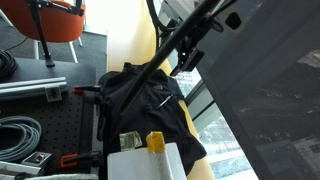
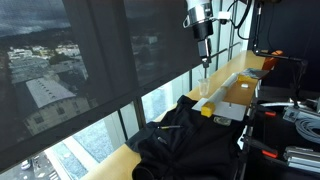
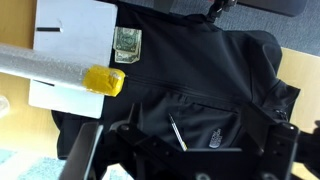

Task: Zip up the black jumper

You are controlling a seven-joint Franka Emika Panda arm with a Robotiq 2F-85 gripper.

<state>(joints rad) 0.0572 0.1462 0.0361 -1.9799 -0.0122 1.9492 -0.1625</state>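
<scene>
The black jumper [image 3: 200, 90] lies crumpled on a wooden ledge by the window, and shows in both exterior views [image 1: 150, 100] [image 2: 190, 145]. A pale zip pull [image 3: 176, 132] lies on its front beside a small white logo [image 3: 216, 141]. The zip pull also shows in both exterior views [image 1: 165, 98] [image 2: 170, 127]. My gripper [image 2: 203, 58] hangs well above the jumper, apart from it, and looks open and empty. In an exterior view it sits over the jumper's far side [image 1: 186, 58]. Its dark fingers frame the bottom of the wrist view [image 3: 200, 165].
A white box [image 3: 70, 50] with a grey tube and a yellow cap [image 3: 105, 80] lies next to the jumper, with a banknote-like slip [image 3: 127, 42] beside it. A window [image 2: 90, 70] runs along the ledge. An orange chair [image 1: 60, 20], cables [image 1: 20, 135] and clamps border the bench.
</scene>
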